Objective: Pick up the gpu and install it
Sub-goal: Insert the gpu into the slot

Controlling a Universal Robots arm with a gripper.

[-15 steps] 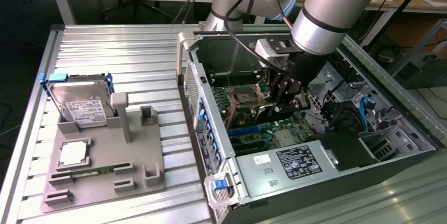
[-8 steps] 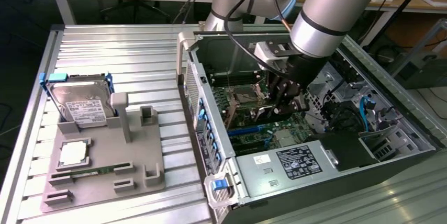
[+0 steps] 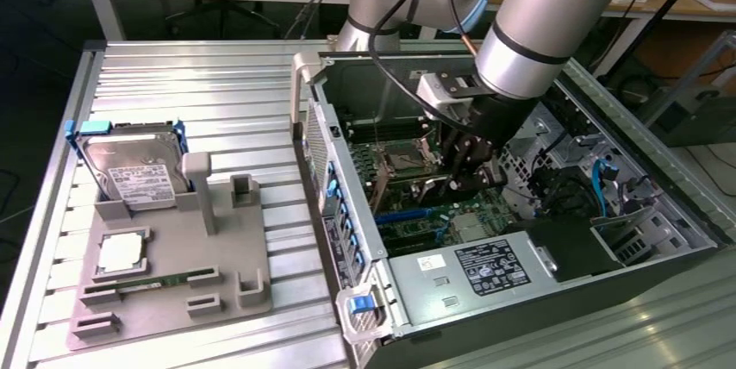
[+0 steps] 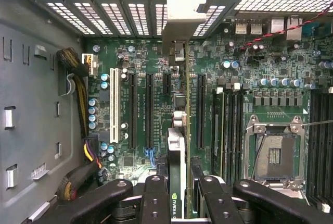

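Observation:
My gripper (image 3: 466, 166) reaches down into the open computer case (image 3: 644, 240) and is shut on the gpu (image 3: 435, 186). In the wrist view the gpu (image 4: 177, 146) is seen edge-on between the black fingers (image 4: 156, 195), with a green logo on its near edge. Its silver end bracket (image 4: 182, 18) points toward the case's rear slot openings. The card hangs over the green motherboard (image 4: 244, 78), running parallel to the long black expansion slots (image 4: 200, 109). Whether it touches a slot I cannot tell.
A grey holder tray (image 3: 236, 253) at the exterior view's left carries a silver hard drive (image 3: 133, 166), a square chip (image 3: 121, 253) and a green RAM stick (image 3: 155, 283). Inside the case are a power supply (image 3: 483, 270), a bare processor socket (image 4: 273, 156) and cable bundles (image 4: 78, 78).

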